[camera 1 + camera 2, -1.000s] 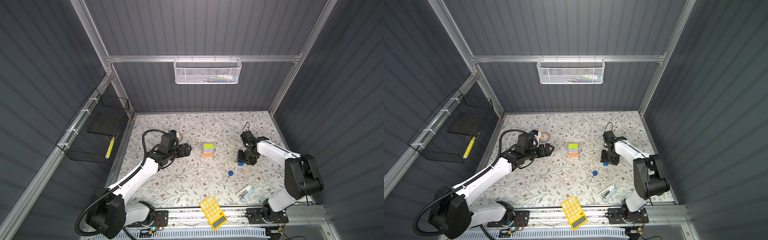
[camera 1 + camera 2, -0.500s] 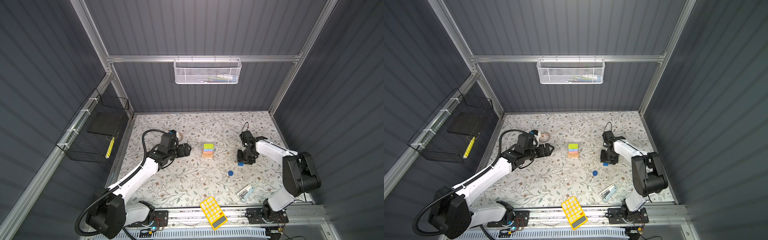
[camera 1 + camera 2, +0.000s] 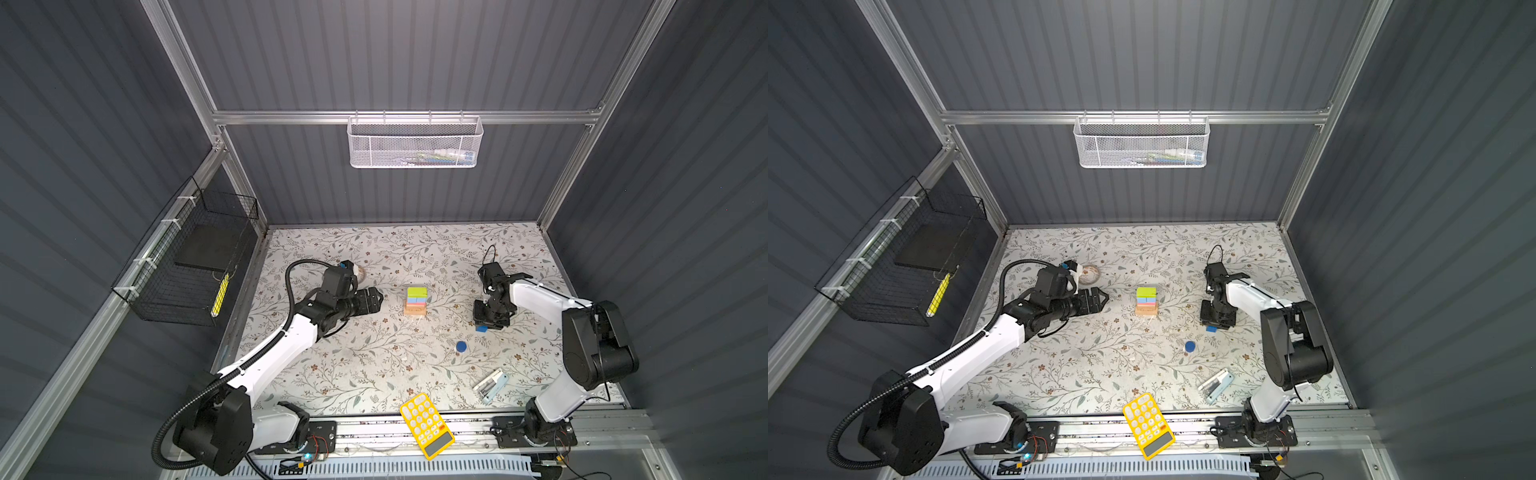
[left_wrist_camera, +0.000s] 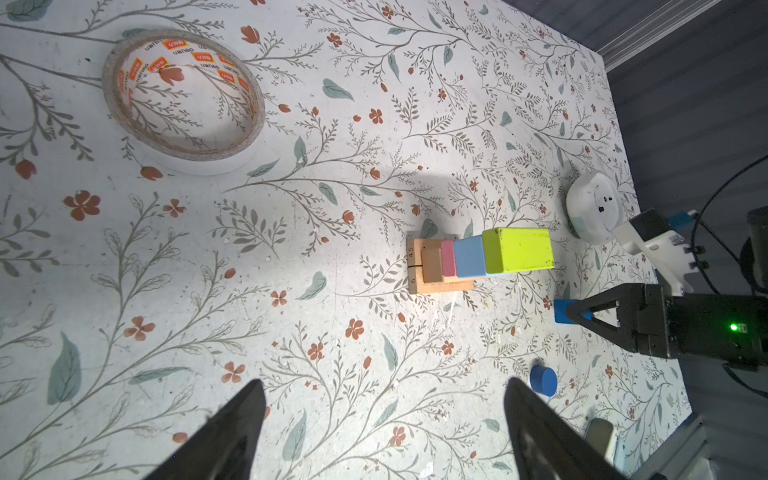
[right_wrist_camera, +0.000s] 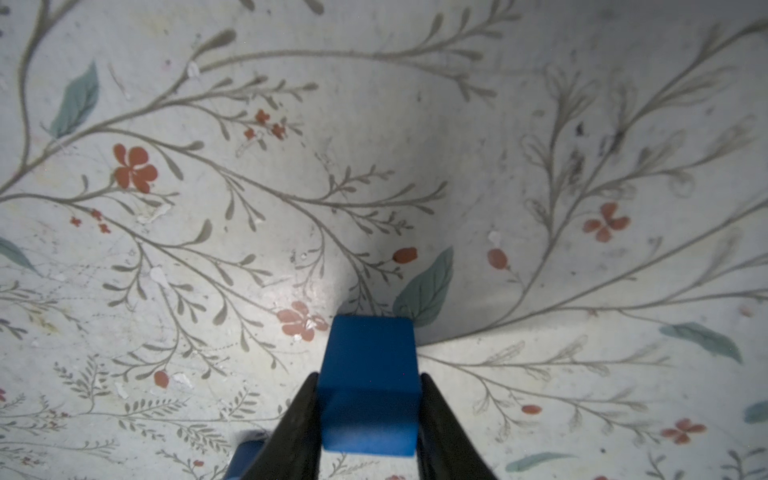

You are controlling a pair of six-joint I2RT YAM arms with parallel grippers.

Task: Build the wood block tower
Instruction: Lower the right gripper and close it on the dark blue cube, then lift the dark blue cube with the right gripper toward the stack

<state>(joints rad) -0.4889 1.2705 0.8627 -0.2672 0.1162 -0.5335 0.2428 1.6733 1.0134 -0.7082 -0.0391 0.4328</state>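
Note:
The tower stands mid-table, tan bars at the base, then pink and light blue, with a lime-green bar on top. My left gripper hangs open just left of it, holding nothing. To the tower's right, my right gripper points down at the table. Its two fingers press both sides of a dark-blue cube that rests on the cloth. A dark-blue short cylinder lies loose in front of that cube.
A tape roll lies behind my left gripper. The yellow calculator overhangs the front rail, with the pale-blue stapler to its right. A black wire basket hangs on the left wall and a white mesh basket on the back wall.
My right gripper's fingers have closed in on the dark-blue cube, which has stayed on the table. The left arm has not moved.

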